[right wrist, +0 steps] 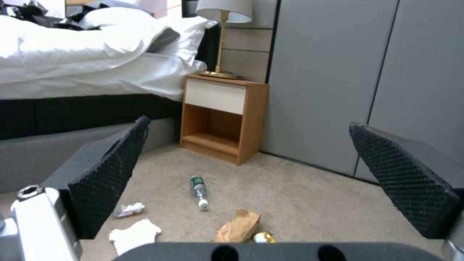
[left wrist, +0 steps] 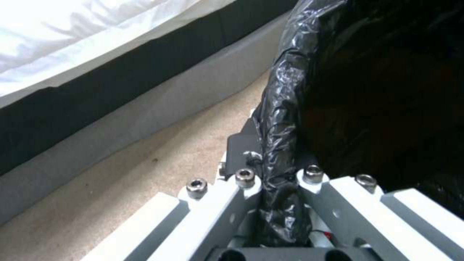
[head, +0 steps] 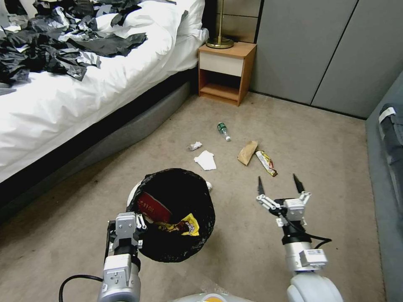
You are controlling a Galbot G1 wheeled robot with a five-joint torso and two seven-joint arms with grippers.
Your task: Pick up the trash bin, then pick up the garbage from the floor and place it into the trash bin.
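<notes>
Head view: left gripper at 7 o'clock clamps the trash bin by its lined rim. Right gripper hovers at 4 o'clock, spread wide and empty, the brown paper bag at its 11 o'clock.

It is a bedroom, maybe of a hotel: a bed with white bedding, a wooden nightstand carrying a brass lamp, grey wardrobe doors, beige carpet.
</notes>
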